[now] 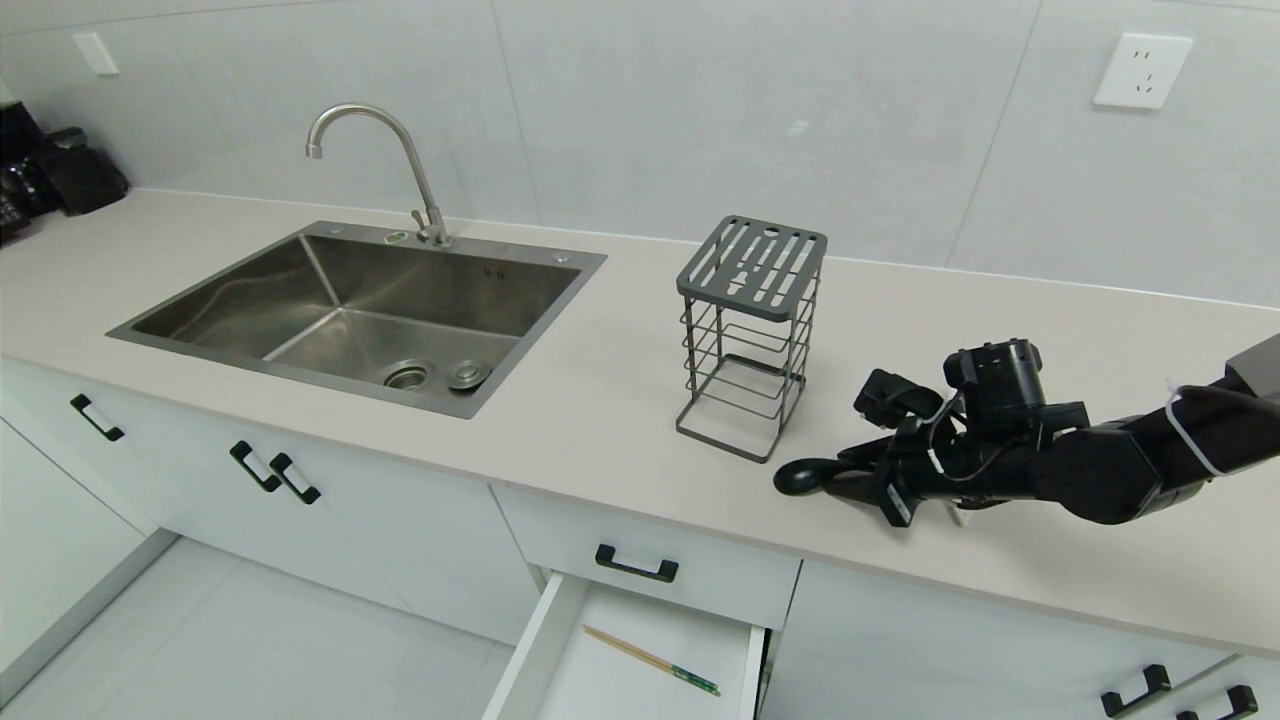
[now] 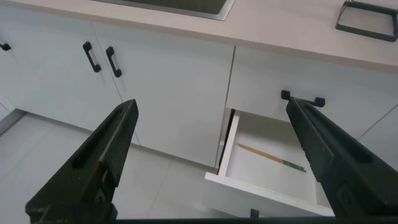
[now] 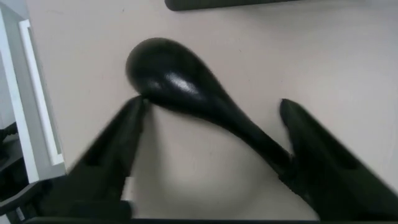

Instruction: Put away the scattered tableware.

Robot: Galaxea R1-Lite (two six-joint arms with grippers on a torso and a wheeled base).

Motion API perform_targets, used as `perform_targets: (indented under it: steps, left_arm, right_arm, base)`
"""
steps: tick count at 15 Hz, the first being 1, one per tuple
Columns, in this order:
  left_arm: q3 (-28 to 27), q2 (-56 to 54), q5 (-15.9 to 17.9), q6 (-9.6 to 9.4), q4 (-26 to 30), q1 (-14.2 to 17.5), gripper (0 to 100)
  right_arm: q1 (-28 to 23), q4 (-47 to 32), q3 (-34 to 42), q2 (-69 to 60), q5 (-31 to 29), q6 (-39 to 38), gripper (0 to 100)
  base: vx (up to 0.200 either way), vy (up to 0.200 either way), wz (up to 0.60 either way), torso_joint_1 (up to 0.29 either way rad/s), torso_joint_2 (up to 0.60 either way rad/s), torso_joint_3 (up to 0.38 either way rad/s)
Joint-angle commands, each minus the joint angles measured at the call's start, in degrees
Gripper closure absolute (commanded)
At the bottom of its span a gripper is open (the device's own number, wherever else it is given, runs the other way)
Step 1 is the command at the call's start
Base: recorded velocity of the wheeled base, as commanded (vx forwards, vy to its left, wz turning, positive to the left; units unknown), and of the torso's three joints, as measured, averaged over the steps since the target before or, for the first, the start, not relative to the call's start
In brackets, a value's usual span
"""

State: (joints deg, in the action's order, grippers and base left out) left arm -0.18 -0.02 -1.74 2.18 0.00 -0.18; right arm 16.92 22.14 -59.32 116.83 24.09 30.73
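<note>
A black spoon (image 1: 800, 476) lies on the beige counter (image 1: 600, 400) near its front edge, to the right of the wire rack. My right gripper (image 1: 885, 460) is down at the counter and half open. Its fingers straddle the spoon's handle, with the bowl pointing away from the arm. In the right wrist view the spoon (image 3: 180, 84) lies slanted between the two fingers of the right gripper (image 3: 211, 112). Below the counter a white drawer (image 1: 560, 660) stands open with a pair of chopsticks (image 1: 650, 660) inside. My left gripper (image 2: 211, 109) hangs open and empty before the cabinets, facing the drawer (image 2: 227, 149) and chopsticks (image 2: 270, 155).
A dark grey wire rack (image 1: 750, 335) stands upright on the counter just left of the spoon. A steel sink (image 1: 350, 310) with a faucet (image 1: 400, 160) is set in at the left. White cabinet doors with black handles (image 1: 275, 470) run below.
</note>
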Motion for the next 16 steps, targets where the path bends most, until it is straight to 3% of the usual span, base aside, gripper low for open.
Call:
perform_targets:
  steps: [1,9,13,16]
  left_arm:
    - [0.01,0.02,-0.01,0.02,0.00,0.01,0]
    - [0.01,0.02,-0.01,0.02,0.00,0.01,0]
    - [0.01,0.02,-0.01,0.02,0.00,0.01,0]
    - [0.01,0.02,-0.01,0.02,0.00,0.01,0]
  right_arm:
    - [0.04,-0.25,0.43,-0.12,-0.01,0.29,100]
    - [0.48,0.54,5.00,-7.76,-0.01,2.49,100]
    - [2.94,5.37,14.76,-14.97,-0.45,2.40,100]
    - [5.32,5.99,16.87,-16.90,-0.97,2.40,100]
  base:
    - [0.000,0.000,0.00,0.000,0.00,0.000]
    - [0.000,0.000,0.00,0.000,0.00,0.000]
    - [0.000,0.000,0.00,0.000,0.00,0.000]
    - [0.000,0.000,0.00,0.000,0.00,0.000]
